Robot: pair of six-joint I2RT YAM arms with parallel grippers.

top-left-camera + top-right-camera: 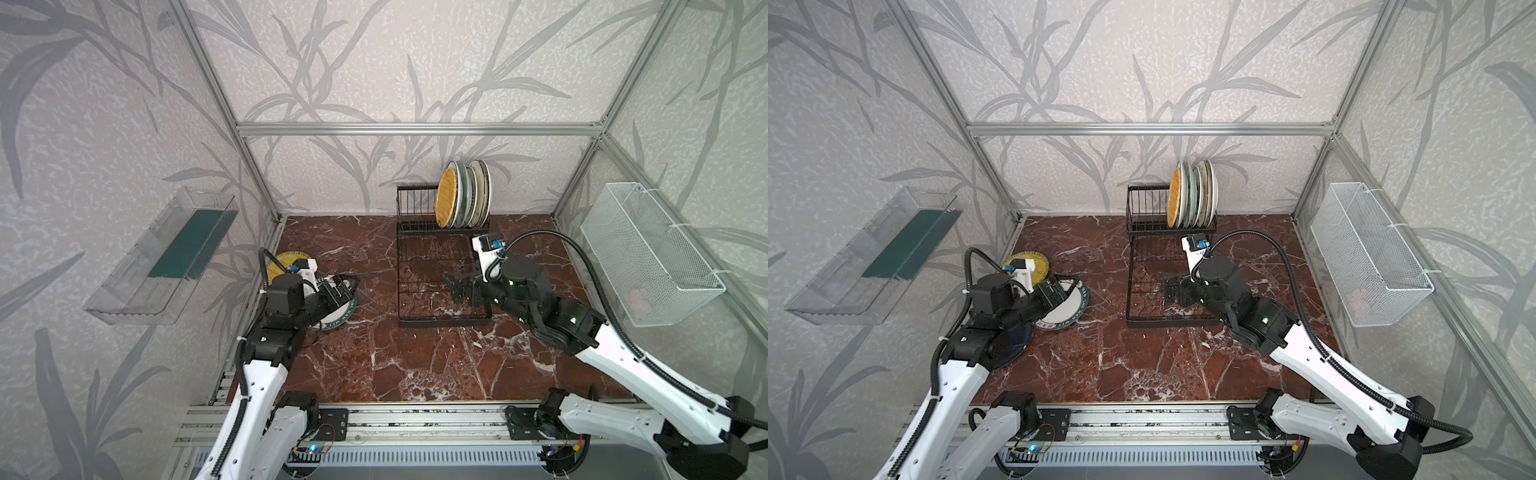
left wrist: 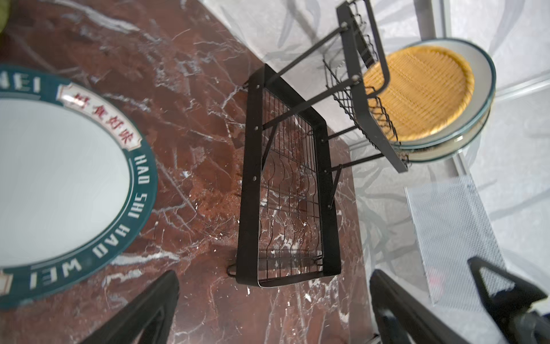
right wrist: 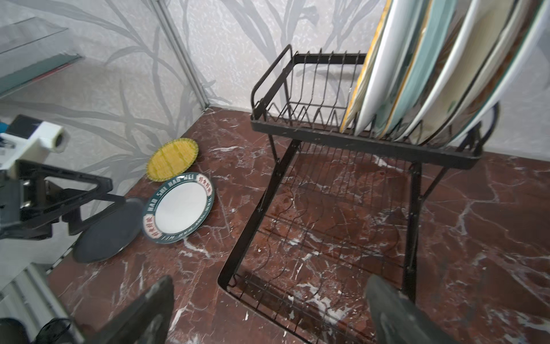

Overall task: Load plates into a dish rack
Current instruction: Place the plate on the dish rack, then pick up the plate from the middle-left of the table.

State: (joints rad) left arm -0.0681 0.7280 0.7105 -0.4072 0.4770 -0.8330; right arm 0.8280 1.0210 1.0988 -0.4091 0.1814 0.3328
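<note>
We take the dish rack [image 1: 442, 322] as our landmark. A row of plates [image 1: 467, 195] stands upright in its raised slot section, packed toward the end on the right arm's side. The orange woven plate [image 1: 446, 199] is the outermost, next to the empty slots. We cannot count the row exactly.

The right gripper [image 3: 269, 281] hangs above the rack's flat grid base, in front of the slotted section. Its jaws are spread wide with nothing between them.

Three more plates lie flat on the marble table [image 1: 415, 365], well apart from the rack on the left arm's side. They are a yellow woven plate [image 3: 172, 159], a white plate with a lettered teal rim [image 3: 180, 208] and a black plate [image 3: 107, 232]. The white one overlaps the black one's edge.

The left gripper [image 2: 273, 277] hangs over these plates, pointing toward the rack. Its jaws also stand wide and hold nothing.
</note>
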